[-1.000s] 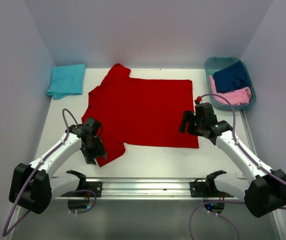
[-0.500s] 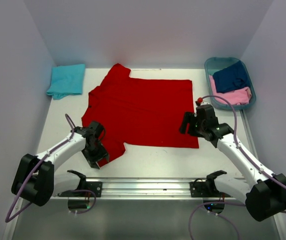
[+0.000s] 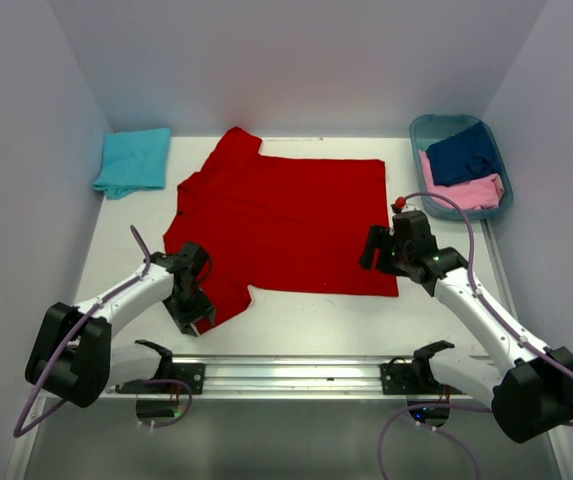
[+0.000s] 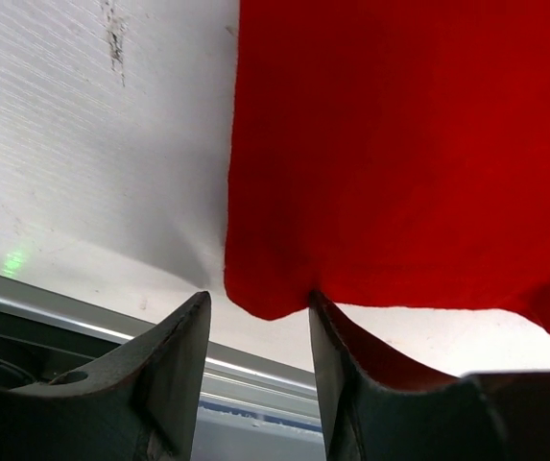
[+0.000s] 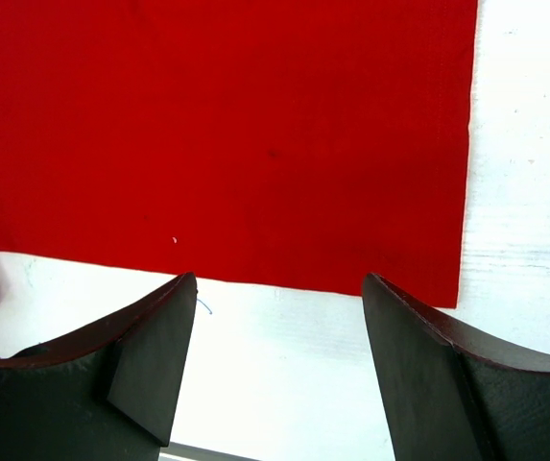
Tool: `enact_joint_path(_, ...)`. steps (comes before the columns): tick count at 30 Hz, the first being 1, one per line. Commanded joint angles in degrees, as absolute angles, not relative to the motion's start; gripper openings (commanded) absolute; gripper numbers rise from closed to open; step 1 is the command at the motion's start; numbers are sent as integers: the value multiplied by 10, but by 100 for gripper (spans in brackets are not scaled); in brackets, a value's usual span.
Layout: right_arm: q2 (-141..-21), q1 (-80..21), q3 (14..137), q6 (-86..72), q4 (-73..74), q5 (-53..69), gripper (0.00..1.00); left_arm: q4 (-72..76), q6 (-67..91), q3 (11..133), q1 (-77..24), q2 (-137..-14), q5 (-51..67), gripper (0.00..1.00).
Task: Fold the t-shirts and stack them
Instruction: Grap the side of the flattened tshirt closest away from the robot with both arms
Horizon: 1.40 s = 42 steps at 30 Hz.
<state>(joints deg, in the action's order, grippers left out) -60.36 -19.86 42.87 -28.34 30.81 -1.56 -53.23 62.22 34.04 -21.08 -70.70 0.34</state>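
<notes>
- The red tee [image 3: 286, 225] lies spread flat in the middle of the table [image 3: 306, 315], not yet folded. Its sleeves are out on the left and its hem is on the right.
- A turquoise tee [image 3: 133, 160] sits folded at the far left corner. It looks like the one finished piece and the likely start of the stack.
- A navy tee [image 3: 463, 155] and a pink tee [image 3: 466, 192] are bunched in the basket [image 3: 421, 128] at the far right, untouched.
- The left gripper [image 4: 258, 303] is low over the near sleeve of the red tee. Its jaws are partly spread, and the tip of the sleeve lies in the gap between them. They are not clamped on it, and from this angle I cannot tell whether a finger touches the cloth.
- The right gripper [image 5: 279, 283] hangs over the near right corner of the hem with its jaws spread wide, holding nothing. The hem edge lies just beyond its fingers.
- Judged from this, the task is early: one tee is done, the red one is laid out with both grippers placed for a first grasp, and two wait in the basket.
- Left to do: fold the red tee, stack it, then do the same for the navy and pink ones.
</notes>
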Motion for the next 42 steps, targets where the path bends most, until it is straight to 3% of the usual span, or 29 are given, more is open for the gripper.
enact_joint_path(1,-600,-201,428,-280,300,-20,74,-526,628,359,-213,-720,-21,50)
enact_joint_path(9,-595,-200,430,-281,303,-27,72,-493,612,361,-207,-770,-15,46)
enact_joint_path(11,-595,-200,431,-281,305,-29,69,-489,606,366,-206,-779,-16,27)
enact_joint_path(13,-597,-200,432,-281,306,-32,68,-477,601,361,-202,-780,-11,0)
enact_joint_path(20,-599,-200,434,-287,319,-52,65,-490,595,376,-206,-724,-3,0)
enact_joint_path(33,-671,-194,424,-407,359,-183,82,-527,532,457,-211,-552,-26,0)
enact_joint_path(42,-668,-188,397,-524,394,-196,66,-552,489,509,-211,-484,-45,0)
